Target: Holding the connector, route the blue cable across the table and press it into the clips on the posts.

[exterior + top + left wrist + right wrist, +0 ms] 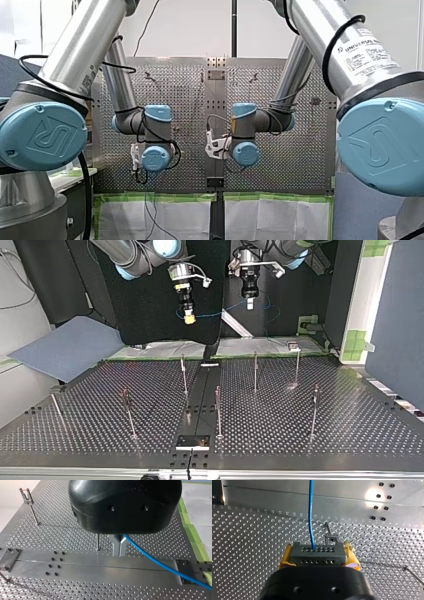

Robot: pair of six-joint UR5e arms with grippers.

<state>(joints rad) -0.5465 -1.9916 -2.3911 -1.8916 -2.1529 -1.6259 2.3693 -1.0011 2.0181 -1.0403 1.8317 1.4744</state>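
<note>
Blue cable point(310, 510) strung mid-air between both end effectors

Thin posts point(218, 410) upright on perforated worktop point(350, 430), nearest in top view. Beyond, above far edge: right end effector point(189, 315), yellow pads point(352, 556) pinching grey connector point(317, 552); left end effector point(119, 552), metal fingers point(115, 548) pressed together on cable. Cable sags between them.

In the top view a middle strip point(199, 390) splits the surface point(350, 430). Three posts point(130, 415) stand left of the strip and four stand right of it. Above its far end hang my right end effector point(189, 316), left of the strip and holding the connector point(317, 552), and my left end effector point(249, 302), right of it. The cable point(220, 315) is strung between them.
</note>
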